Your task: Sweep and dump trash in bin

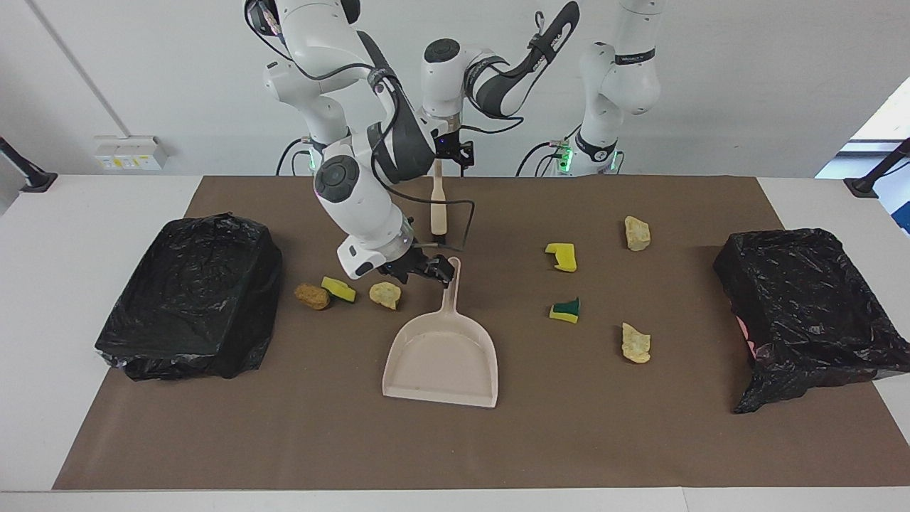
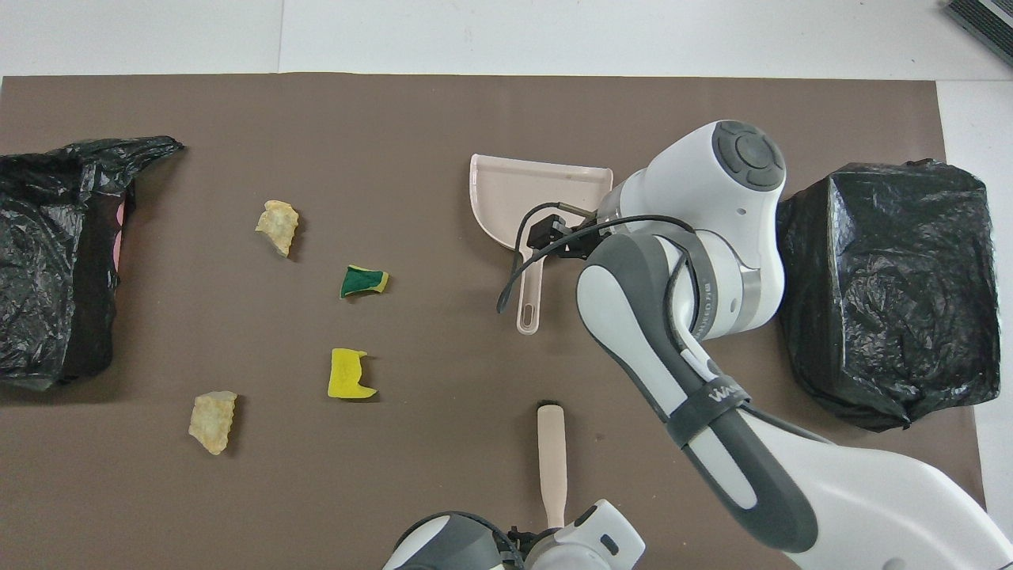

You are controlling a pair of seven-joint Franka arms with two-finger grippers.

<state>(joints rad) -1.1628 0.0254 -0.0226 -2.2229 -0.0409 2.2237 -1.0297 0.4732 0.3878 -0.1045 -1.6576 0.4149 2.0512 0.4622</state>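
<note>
A white desk [image 1: 85, 213] fills the room's middle, most of its top covered by a brown mat [image 1: 640, 427] that stops short of the desk's edges. A plain white wall [image 1: 746, 71] rises past the desk. A white socket box [image 1: 128, 151] sits low on the wall near one corner. Black clamp stands [image 1: 25, 174] grip both ends of the desk. Bright daylight comes from a window [image 1: 881, 121] at one end.
</note>
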